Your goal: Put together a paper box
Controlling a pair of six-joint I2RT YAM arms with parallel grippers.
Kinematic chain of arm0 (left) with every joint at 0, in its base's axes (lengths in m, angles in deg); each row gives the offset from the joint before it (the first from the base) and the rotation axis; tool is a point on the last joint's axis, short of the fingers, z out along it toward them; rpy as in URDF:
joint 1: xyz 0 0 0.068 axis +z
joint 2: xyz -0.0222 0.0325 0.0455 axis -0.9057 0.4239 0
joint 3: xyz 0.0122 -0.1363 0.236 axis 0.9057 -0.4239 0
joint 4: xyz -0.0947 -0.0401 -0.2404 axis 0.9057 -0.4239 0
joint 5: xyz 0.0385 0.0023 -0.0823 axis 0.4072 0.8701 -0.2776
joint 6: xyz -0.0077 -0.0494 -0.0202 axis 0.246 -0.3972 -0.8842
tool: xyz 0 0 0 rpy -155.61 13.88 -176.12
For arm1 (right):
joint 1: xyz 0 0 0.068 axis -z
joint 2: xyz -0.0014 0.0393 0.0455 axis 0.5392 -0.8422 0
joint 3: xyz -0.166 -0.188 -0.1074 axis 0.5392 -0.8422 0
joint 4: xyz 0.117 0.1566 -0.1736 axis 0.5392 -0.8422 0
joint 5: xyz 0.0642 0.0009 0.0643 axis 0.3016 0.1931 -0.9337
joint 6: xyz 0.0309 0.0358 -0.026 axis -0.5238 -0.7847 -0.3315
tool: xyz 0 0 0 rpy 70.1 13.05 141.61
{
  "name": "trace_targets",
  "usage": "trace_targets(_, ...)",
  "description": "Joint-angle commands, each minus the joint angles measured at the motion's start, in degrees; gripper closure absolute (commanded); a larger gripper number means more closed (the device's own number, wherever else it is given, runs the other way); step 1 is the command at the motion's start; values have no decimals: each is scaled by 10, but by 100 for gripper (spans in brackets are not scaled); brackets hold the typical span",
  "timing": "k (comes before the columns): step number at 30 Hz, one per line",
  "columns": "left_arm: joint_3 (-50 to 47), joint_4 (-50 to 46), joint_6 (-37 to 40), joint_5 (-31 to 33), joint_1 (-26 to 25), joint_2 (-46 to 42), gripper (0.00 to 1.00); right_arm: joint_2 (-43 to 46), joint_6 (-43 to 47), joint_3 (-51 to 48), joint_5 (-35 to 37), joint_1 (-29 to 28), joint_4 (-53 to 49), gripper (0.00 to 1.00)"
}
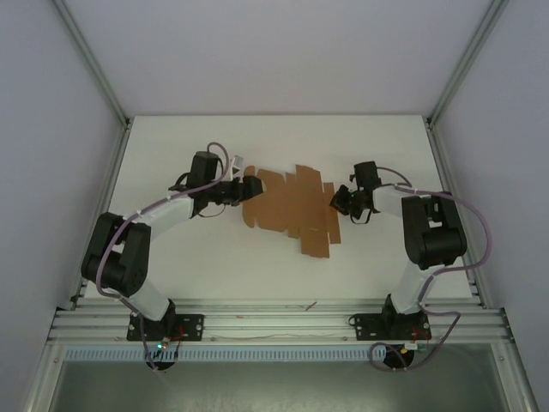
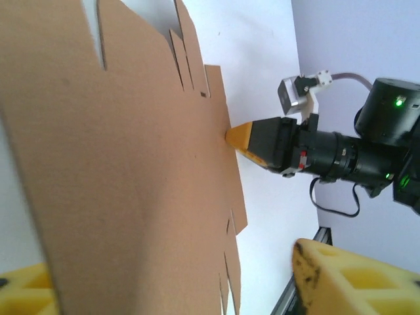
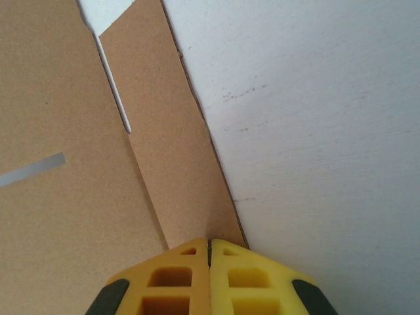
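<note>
Conceivably the paper box (image 1: 287, 210) is buckled if its right edge is pushed by the pressed-together right pincer (image 3: 210, 252) before the spread left pincer (image 1: 248, 190) is clamped.

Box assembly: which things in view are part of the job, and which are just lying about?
Job: cardboard sheet, left side raised off the table; left claw, open around its left edge; right claw, shut, tip at its right edge.
Just there: table; metal rail at the arm bases.
</note>
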Motion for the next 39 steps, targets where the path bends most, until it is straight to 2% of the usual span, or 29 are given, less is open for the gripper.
trace_targets(1, 25, -21, 24, 8, -4, 8, 44, -49, 14, -33, 60, -14, -94, 100)
trace_targets(3, 44, -43, 42, 12, -12, 14, 48, -49, 14, -30, 62, -16, -96, 100)
trace_targets(9, 120, -168, 111, 108, -56, 32, 57, -51, 14, -24, 71, -23, -95, 100)
trace_targets(22, 245, -343, 161, 277, -120, 99, 78, -25, 18, -25, 95, -24, -94, 99)
trace_targets(25, 267, -387, 155, 342, -124, 114, 82, -11, 24, -20, 109, -25, -105, 96)
trace_targets(30, 273, -407, 144, 410, -130, 121, 85, 36, 32, -4, 105, -24, -106, 88)
trace_targets(32, 271, -405, 146, 427, -136, 119, 89, 56, 48, 4, 98, -23, -104, 81)
trace_targets(35, 241, -356, 155, 404, -137, 90, 91, 92, 61, 5, 89, -15, -95, 63)
trace_targets(37, 212, -308, 162, 382, -137, 55, 95, 124, 65, -4, 62, 1, -81, 54)
trace_targets(39, 180, -253, 167, 364, -136, 15, 98, 156, 65, -21, 37, 20, -54, 37)
